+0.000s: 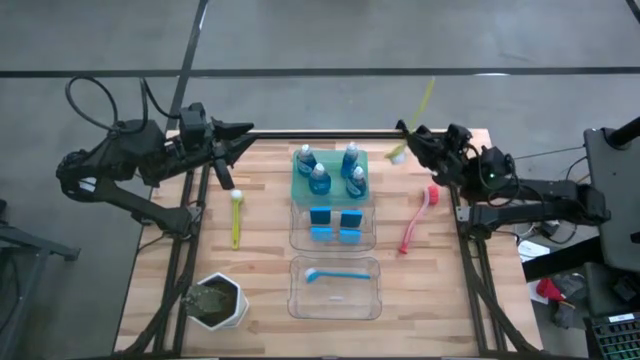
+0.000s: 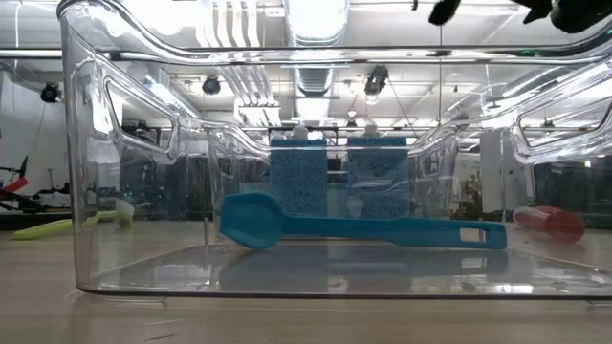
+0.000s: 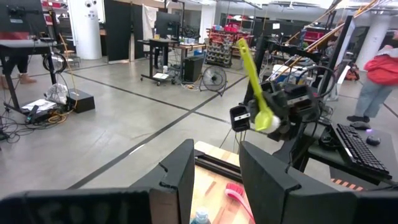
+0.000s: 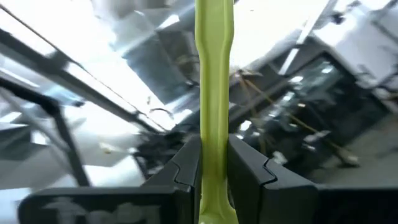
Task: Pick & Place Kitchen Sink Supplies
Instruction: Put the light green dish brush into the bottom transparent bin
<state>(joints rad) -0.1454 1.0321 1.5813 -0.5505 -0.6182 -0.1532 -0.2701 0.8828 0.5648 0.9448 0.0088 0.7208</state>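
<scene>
My right gripper [image 1: 408, 132] is shut on a yellow-green brush [image 1: 420, 110] above the table's far right corner. My left gripper [image 1: 240, 135] hangs open over the far left edge and touches nothing. A second yellow-green brush [image 1: 236, 215] lies flat on the wood at the left, and a pink-red brush [image 1: 415, 220] lies at the right. Several clear bottles of blue liquid [image 1: 330, 172] stand on a green tray [image 1: 297, 185]. Blue sponges [image 1: 335, 225] stand in the middle clear bin. A blue brush [image 1: 338, 273] lies in the near bin [image 1: 297, 305]. My right gripper pinches the yellow-green brush's handle [image 4: 214, 124] between its two fingers [image 4: 186, 165], close to the pale head [image 3: 267, 118]. The fingers lie across the handle. The brush is lifted clear and stands tilted, with the handle's free end [image 3: 241, 45] pointing up.
A white hexagonal pot of greenery [image 1: 217, 300] stands at the near left corner. The tray and two clear bins fill the table's middle from far to near. Bare wood [image 1: 265, 200] shows on both sides of them. A person in red [image 3: 382, 74] stands in the room beyond.
</scene>
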